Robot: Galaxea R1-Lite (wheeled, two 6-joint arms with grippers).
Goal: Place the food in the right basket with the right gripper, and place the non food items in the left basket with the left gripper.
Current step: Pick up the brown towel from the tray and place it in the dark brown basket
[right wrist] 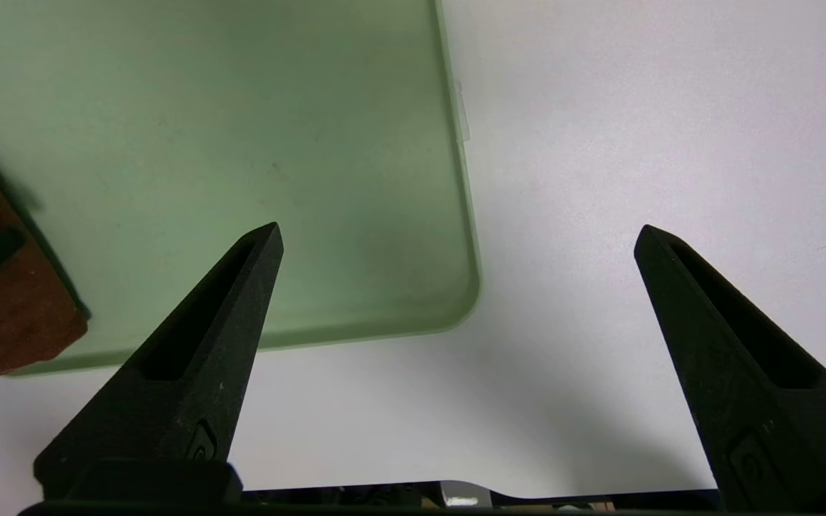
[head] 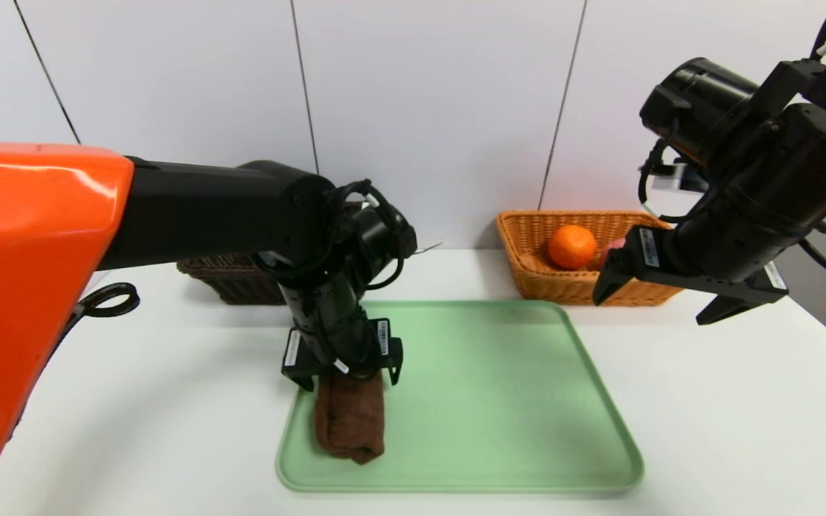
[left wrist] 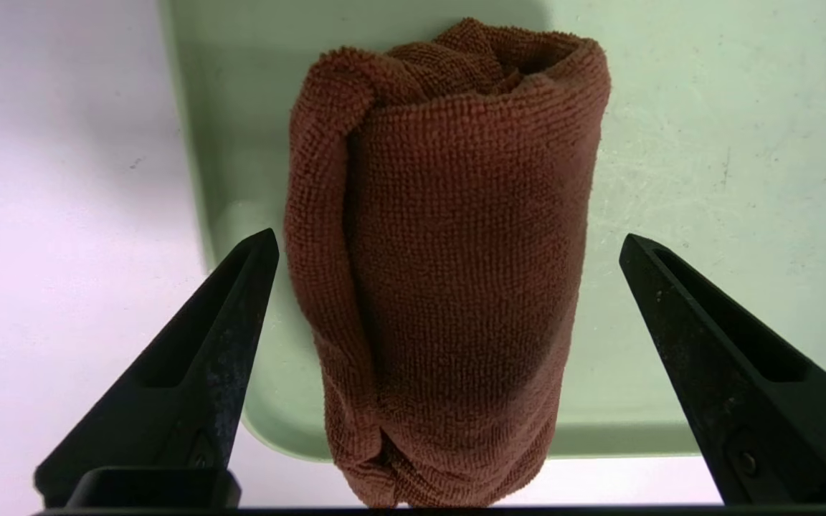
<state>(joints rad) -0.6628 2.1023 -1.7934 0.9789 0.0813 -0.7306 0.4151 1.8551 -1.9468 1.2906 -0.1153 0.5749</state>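
left claw (left wrist: 449, 240) spread wide astride the rolled brown towel (left wrist: 449, 272), no contact visible; right claw (right wrist: 459, 236) spread, empty.

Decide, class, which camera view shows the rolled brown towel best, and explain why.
The left wrist view: the rolled brown towel fills the picture between the open left gripper fingers, its folds clear. The head view shows it partly hidden under that gripper on the green tray; the right wrist view catches only one end at the edge.

Lab-like test bench: bare white table (head: 707, 430), plain panelled wall (head: 434, 107).
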